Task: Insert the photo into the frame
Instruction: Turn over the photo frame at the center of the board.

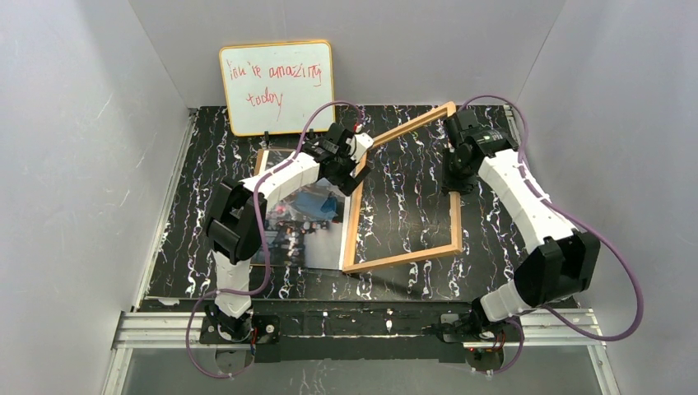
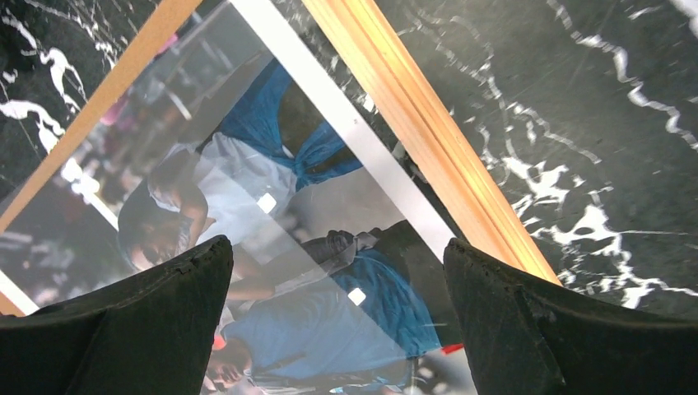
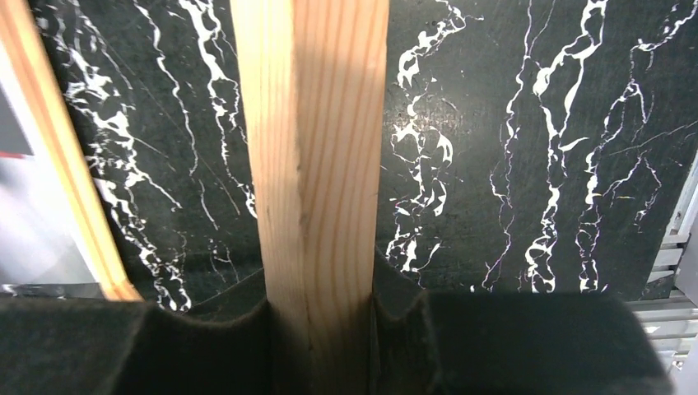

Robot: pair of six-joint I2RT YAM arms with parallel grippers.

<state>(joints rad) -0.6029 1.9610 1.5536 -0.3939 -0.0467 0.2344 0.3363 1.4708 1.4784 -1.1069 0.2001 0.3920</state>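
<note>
The right claw (image 3: 317,317) is clamped tight on the right rail of the frame (image 1: 403,257), which is tilted, its right side held up off the desk (image 1: 411,288). The photo (image 2: 329,321) lies flat to its left, white edge along the frame's left rail. The left claw (image 2: 337,263) gapes wide above the photo, holding nothing.

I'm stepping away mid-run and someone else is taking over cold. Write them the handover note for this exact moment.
Right claw: shut on the right rail of the frame.
Left claw: open, holding nothing, above the photo.
The photo lies face up on the table, its white right edge beside the frame's left rail. The frame is to the photo's right, tilted with its right side held up.
Done: frame gripped.
Left: the photo is not yet in the frame, so line the two up and seat it.
</note>
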